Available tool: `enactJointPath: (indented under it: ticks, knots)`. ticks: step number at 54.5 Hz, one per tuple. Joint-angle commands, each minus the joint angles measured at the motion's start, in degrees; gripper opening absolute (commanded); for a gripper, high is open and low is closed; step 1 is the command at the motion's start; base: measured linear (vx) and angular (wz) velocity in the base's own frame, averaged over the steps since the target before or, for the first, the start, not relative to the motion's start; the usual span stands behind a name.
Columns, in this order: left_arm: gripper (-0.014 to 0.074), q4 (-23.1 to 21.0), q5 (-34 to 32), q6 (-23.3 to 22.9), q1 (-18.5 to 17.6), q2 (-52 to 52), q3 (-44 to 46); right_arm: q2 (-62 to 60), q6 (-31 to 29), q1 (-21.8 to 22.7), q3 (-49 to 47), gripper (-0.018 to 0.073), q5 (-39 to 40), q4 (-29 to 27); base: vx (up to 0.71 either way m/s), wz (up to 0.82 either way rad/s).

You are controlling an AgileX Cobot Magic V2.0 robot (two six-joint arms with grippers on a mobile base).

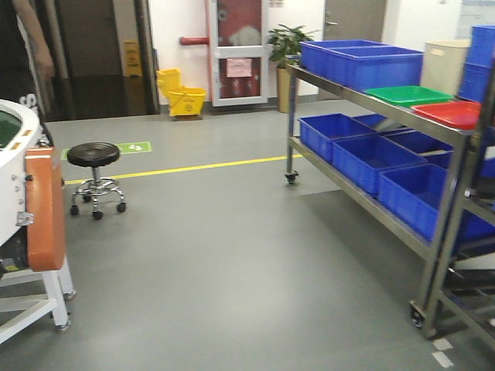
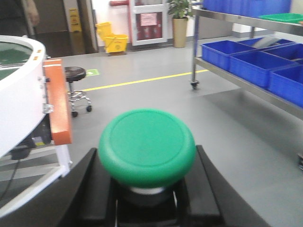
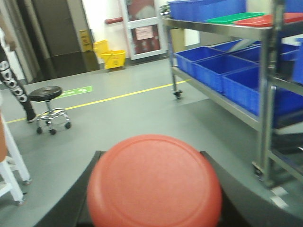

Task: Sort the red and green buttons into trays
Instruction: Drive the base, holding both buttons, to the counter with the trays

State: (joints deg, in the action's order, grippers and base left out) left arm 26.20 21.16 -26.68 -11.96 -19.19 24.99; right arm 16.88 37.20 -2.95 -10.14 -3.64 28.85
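My left gripper [image 2: 147, 198] is shut on the green button [image 2: 147, 144], whose round green cap fills the lower middle of the left wrist view, held above the grey floor. My right gripper [image 3: 154, 208] is shut on the red button [image 3: 155, 182], its red cap large at the bottom of the right wrist view. The green tray [image 1: 407, 95] and the red tray [image 1: 452, 114] lie side by side on the top shelf of a steel rack [image 1: 363, 102] at the right. Both trays also show in the right wrist view: the green tray [image 3: 232, 18], the red tray [image 3: 265, 20]. Neither gripper shows in the front view.
Blue crates [image 1: 360, 62] stand on the rack's top and lower shelves [image 1: 371, 158]. A cream tub [image 1: 445, 66] is behind the trays. A black stool [image 1: 94, 174] stands on the floor at left, beside a white and orange machine [image 1: 31, 209]. A yellow mop bucket [image 1: 186, 99] is by the far door.
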Motion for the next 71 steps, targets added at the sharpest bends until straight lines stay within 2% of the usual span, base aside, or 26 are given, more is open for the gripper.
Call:
enactJointPath:
  ticks: [1,34,71]
  knots:
    - [0.0000,0.45,-4.56,-0.02,-0.27,-0.47,1.58,0.38,-0.29,0.26,-1.84,-0.0008,4.12,0.81,0.31,0.34]
    - [0.0000,0.46,-4.50,-0.02,-0.27,-0.53,1.58,0.38,-0.29,0.26,-1.84,-0.0008,4.01,0.81,0.45,0.10]
    - [0.0000,0.46,-4.56,-0.02,-0.27,-0.47,1.58,0.38,-0.29,0.26,-1.84,-0.0008,4.01,0.81,0.62,0.04]
